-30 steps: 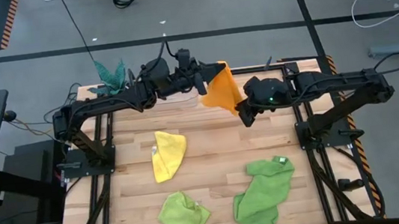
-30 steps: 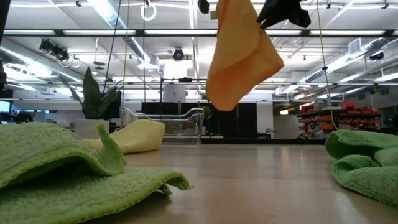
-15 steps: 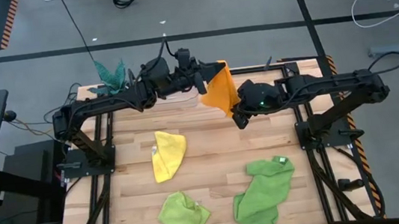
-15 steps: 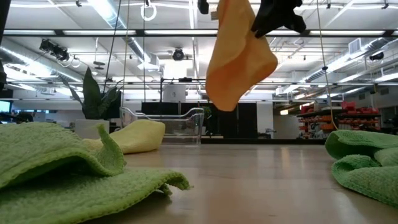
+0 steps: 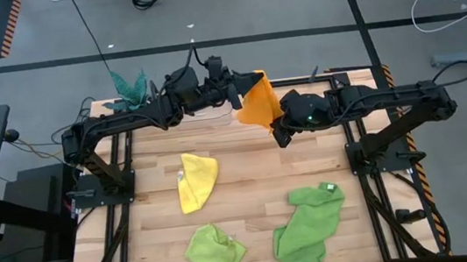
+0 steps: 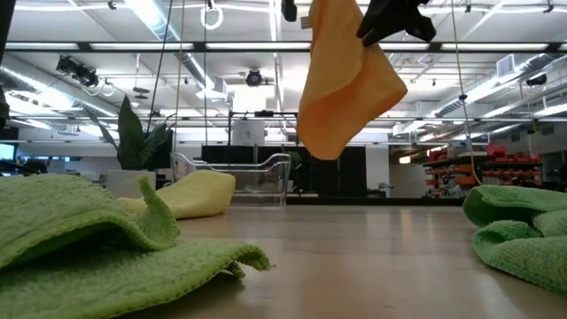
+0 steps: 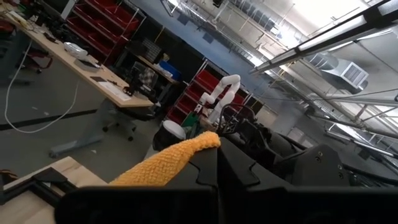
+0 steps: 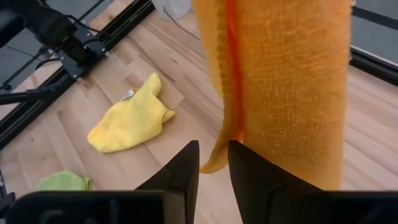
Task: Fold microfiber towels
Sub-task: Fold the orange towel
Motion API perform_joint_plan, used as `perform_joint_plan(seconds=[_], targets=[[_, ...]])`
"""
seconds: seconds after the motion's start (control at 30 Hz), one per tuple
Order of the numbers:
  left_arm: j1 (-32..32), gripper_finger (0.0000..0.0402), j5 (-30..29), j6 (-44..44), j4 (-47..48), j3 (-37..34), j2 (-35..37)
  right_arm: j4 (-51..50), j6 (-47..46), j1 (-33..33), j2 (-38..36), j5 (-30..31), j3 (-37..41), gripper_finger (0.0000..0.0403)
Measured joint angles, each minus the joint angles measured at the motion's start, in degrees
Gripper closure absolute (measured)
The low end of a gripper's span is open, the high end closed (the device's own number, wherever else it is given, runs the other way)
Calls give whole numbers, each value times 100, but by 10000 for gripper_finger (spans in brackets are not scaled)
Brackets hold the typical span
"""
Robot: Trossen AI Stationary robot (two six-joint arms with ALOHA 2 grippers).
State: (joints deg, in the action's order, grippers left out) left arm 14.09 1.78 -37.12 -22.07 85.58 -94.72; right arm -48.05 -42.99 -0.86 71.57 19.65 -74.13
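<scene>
The left gripper [image 5: 236, 93] is clamped shut on the top corner of the orange towel [image 5: 258, 103], which hangs clear above the far edge of the table [image 5: 250, 195]. The right gripper [image 5: 280, 134] sits at the towel's lower edge, fingers [image 8: 180, 168] slightly apart with the hem between them. The yellow towel [image 5: 196, 179], lime green towel [image 5: 214, 249] and larger green towel [image 5: 309, 222] lie well apart nearer the front, leaving open boards beneath the arms.

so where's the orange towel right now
The orange towel hangs in the air above the table's far edge, pinched by the left gripper, with the right gripper beside its lower edge.
</scene>
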Motion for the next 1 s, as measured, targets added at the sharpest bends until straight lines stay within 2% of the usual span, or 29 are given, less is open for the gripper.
perform_joint_plan(seconds=[0.53, 0.8, 1.0], targets=[[0, 399, 4, -17, -56, 0, 0, -11, -119, 314, 51, 189, -2, 310], [0, 399, 99, -52, -193, 0, 0, 57, -31, 364, 373, 180, -7, 311], [18, 399, 149, -76, -175, 0, 0, 49, 74, 376, 410, 239, -4, 336]])
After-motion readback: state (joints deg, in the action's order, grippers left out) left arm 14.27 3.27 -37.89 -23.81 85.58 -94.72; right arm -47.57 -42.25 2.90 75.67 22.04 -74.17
